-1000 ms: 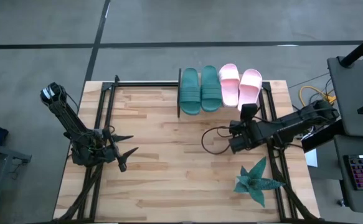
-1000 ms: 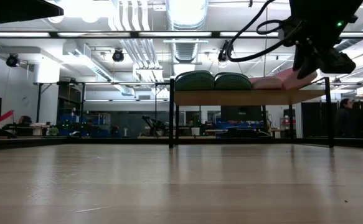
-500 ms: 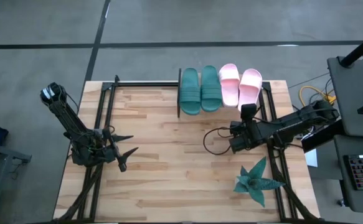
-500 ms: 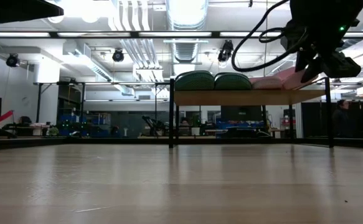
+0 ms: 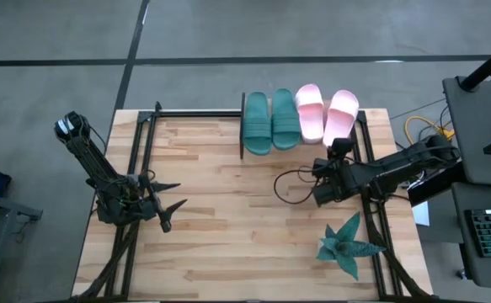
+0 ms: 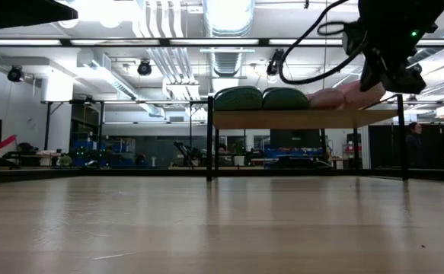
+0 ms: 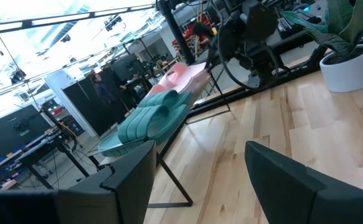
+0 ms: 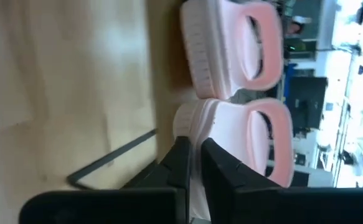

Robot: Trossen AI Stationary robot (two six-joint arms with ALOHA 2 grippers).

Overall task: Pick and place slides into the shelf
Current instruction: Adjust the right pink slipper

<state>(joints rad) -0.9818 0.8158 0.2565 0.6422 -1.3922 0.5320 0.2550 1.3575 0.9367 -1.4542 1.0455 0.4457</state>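
Sitting side by side on the shelf [image 5: 363, 118] at the tabletop's far edge are all four slides: two teal slides [image 5: 270, 122] toward the shelf's left end and two pink ones to their right. The outermost pink slide [image 5: 340, 118] lies at the shelf's right end, angled slightly rather than square with its pink neighbour [image 5: 310, 114], its heel toward the right gripper [image 5: 339, 148]. That gripper hangs just beside the heel with its fingers pinched together; the right wrist view shows the closed tips [image 8: 192, 163] right at the heel's end, with the heel's edge pinched between them.

The step in hand looks like tidying that last slide. Done well, it means moving the slide gently by its gripped heel, kept low so the foam does not tip, and letting go once it lines up with its neighbour; too hard a shove could slide it off the shelf's far side.

The left gripper [image 5: 168, 206] waits over the tabletop's left side, fingers spread, empty.
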